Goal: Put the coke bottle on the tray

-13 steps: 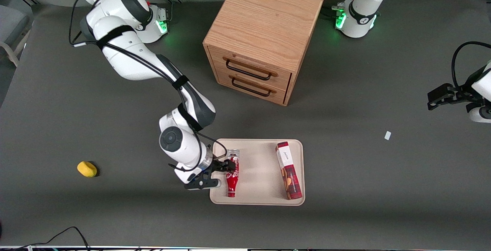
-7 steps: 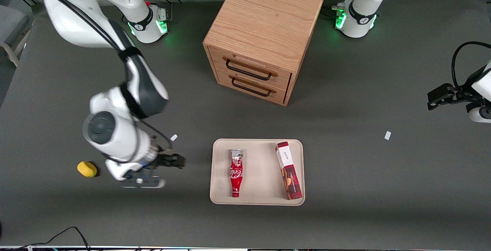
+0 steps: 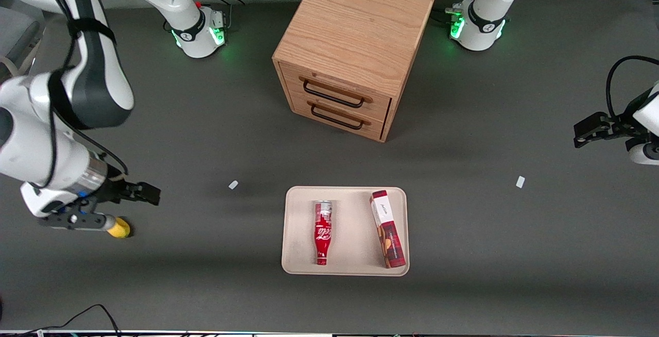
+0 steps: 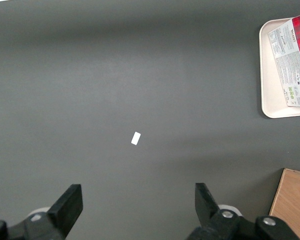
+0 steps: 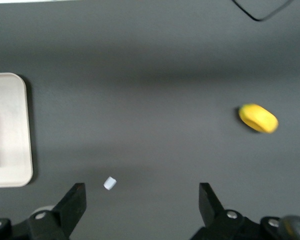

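Note:
The coke bottle [image 3: 323, 231] lies on its side on the beige tray [image 3: 345, 271], its capped neck pointing toward the front camera. My right gripper [image 3: 149, 193] is open and empty, raised above the table well away from the tray, toward the working arm's end. In the right wrist view the gripper [image 5: 142, 200] shows its two black fingers [image 5: 75, 202] wide apart over bare grey table, with only a rim of the tray [image 5: 12, 172] in sight. The bottle is out of that view.
A red plaid box [image 3: 387, 229] lies on the tray beside the bottle. A yellow object [image 3: 121, 229] lies close under my wrist, also in the right wrist view [image 5: 258, 118]. White scraps [image 3: 233, 184] [image 3: 520, 181] lie on the table. A wooden drawer cabinet [image 3: 355, 49] stands farther back.
My gripper has let go of the coke bottle on the tray and has drawn away toward the working arm's end, rising. The bottle has rolled slightly toward the plaid box.

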Available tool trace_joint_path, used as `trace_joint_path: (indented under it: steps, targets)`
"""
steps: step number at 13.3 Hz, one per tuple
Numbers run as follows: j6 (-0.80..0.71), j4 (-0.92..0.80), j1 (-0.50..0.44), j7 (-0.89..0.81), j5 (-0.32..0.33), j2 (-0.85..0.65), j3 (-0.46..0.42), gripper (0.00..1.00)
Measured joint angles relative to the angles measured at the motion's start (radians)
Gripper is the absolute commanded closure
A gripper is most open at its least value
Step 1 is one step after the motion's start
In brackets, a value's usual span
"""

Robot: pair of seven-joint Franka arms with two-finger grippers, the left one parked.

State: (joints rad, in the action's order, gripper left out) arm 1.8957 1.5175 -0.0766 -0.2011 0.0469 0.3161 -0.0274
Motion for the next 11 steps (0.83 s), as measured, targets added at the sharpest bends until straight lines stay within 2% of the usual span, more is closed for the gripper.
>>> trace_joint_path:
  steps: [6, 11]
  targets:
    - [-0.151, 0.14, 0.0, 0.042, -0.008, -0.269, 0.032, 0.0]
    - [-0.159, 0.148, -0.001, 0.074, -0.051, -0.308, 0.061, 0.0]
